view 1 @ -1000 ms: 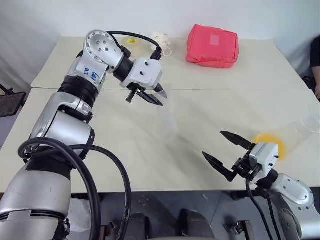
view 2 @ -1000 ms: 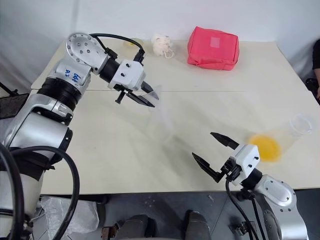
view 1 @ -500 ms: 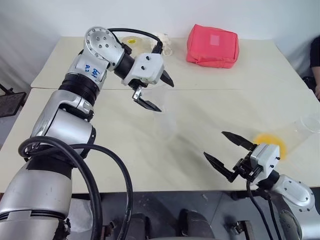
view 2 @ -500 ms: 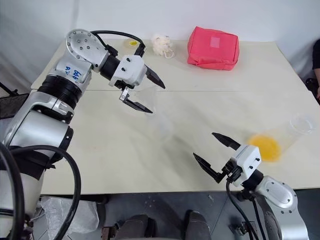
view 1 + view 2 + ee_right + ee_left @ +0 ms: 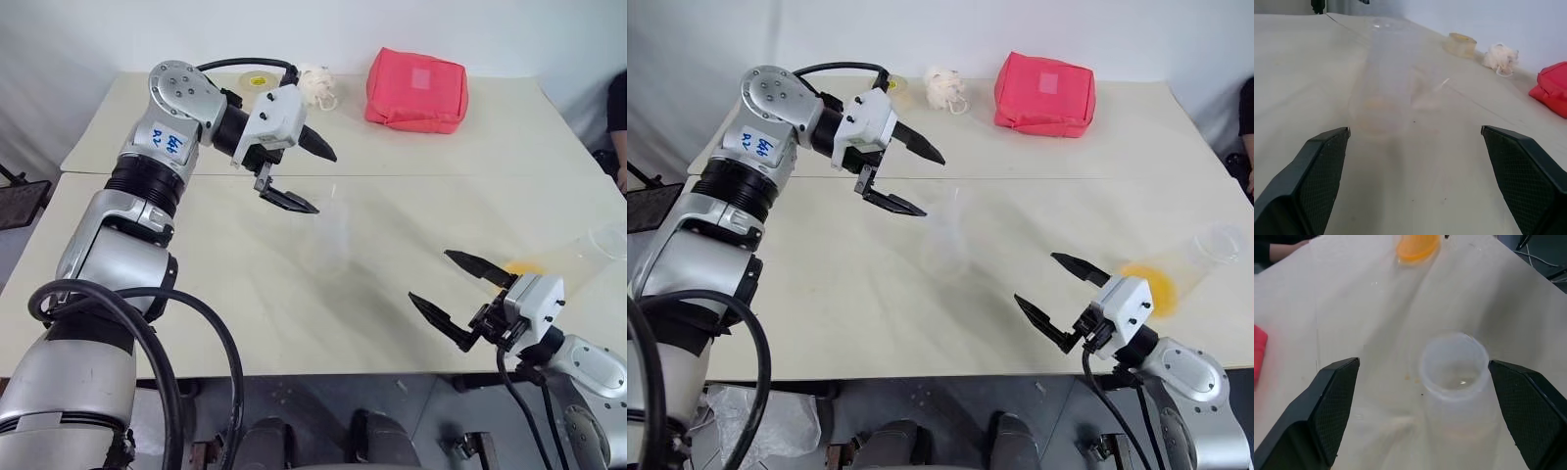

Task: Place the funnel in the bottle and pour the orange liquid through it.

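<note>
Funnel [image 5: 1453, 363] sits in the upright bottle [image 5: 945, 240] mid-table [image 5: 843, 284]; the left gripper [image 5: 904, 179], fingers apart, hovers at its ten o'clock. Right gripper [image 5: 1065, 303] is spread wide, empty. Orange liquid [image 5: 1148, 287] lies at four o'clock. No legible writing.

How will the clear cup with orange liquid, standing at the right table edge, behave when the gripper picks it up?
The cup looks thin and clear, so probably light and easy to squeeze out of shape. It stands upright, so it may tip over if nudged. The orange liquid pools at its bottom and could slosh or spill once it is lifted.
</note>
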